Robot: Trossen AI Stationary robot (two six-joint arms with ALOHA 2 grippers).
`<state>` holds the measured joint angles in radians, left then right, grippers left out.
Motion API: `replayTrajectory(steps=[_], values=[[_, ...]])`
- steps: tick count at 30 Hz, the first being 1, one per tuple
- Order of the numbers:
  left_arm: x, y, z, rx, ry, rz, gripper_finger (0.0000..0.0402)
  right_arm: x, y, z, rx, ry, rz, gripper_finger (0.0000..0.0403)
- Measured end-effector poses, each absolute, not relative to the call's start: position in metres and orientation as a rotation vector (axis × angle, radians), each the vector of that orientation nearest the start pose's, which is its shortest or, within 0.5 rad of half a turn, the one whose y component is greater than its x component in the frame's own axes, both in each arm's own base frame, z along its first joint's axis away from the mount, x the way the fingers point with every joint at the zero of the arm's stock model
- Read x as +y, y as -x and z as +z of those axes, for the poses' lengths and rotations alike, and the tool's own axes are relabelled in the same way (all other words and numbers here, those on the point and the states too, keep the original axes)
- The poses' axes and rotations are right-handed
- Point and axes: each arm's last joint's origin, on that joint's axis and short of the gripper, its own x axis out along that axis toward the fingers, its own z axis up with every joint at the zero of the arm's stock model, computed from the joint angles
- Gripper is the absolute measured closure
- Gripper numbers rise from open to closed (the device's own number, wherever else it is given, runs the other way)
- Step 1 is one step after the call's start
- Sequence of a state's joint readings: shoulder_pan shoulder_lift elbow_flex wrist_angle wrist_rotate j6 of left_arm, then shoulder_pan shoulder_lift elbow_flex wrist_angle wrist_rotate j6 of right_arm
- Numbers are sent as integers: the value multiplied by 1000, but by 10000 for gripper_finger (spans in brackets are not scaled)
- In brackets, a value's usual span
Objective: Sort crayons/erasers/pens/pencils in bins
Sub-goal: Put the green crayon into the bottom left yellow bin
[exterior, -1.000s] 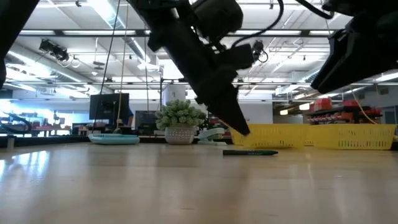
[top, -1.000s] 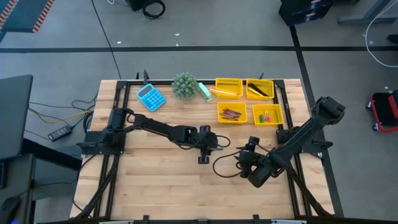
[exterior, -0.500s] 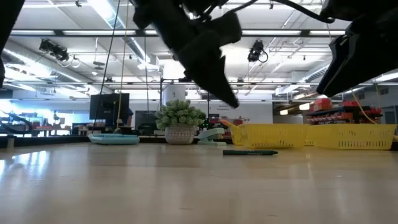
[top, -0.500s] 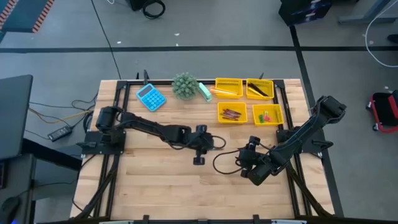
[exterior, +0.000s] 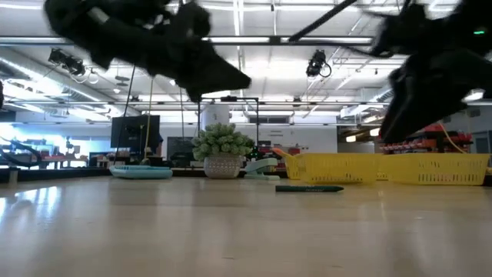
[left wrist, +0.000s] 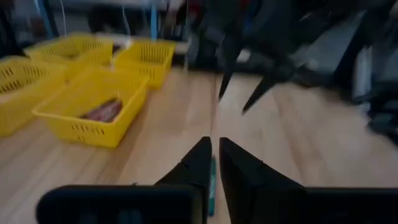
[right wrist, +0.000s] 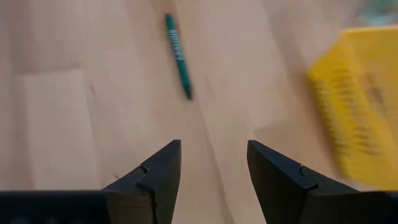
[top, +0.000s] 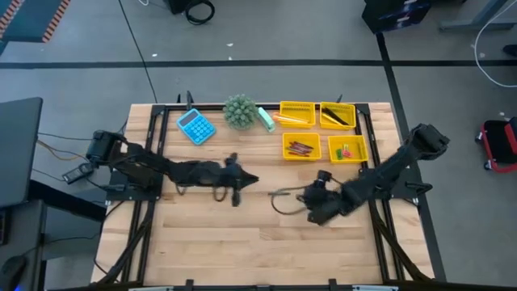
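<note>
Pens first: one green pen lies loose on the bare wood around the middle of the desk, on the near side of the bins and touching none of them. It sits flat between the two grippers.

The left gripper is up off the wood over the desk's middle. Its fingers are pinched nearly together with just a sliver of gap and have nothing in them. In its wrist view the pen is right past the tips. The right gripper hangs over the right half of the desk, fingers about half open and empty, with the pen a bit ahead of it.

The four yellow bins sit in a two-by-two block by the far right corner:
- pencils in the far left one
- dark pens in the far right one
- crayons in the near left one
- erasers in the near right one

Along the far edge there's also a blue calculator, a little potted plant and a pale green thing.
</note>
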<state>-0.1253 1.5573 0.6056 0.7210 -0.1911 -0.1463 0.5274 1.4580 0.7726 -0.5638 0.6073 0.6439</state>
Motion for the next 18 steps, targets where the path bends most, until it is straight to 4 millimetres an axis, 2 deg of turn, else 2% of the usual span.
replayTrajectory(steps=[4, 8, 12, 18], values=[[-24, -270, 170, 9, 143, 97, 354, 88, -246, 182, 995, 38, -296, 213], [-11, -253, 158, -12, 133, 170, 359, 73, -269, 201, 981, 65, -245, 213], [-6, -250, 153, -1, 159, 217, 369, 64, -298, 203, 1045, 77, -182, 213], [-9, -249, 151, 19, 99, 208, 379, 57, -328, 189, 1289, 144, -192, 213]])
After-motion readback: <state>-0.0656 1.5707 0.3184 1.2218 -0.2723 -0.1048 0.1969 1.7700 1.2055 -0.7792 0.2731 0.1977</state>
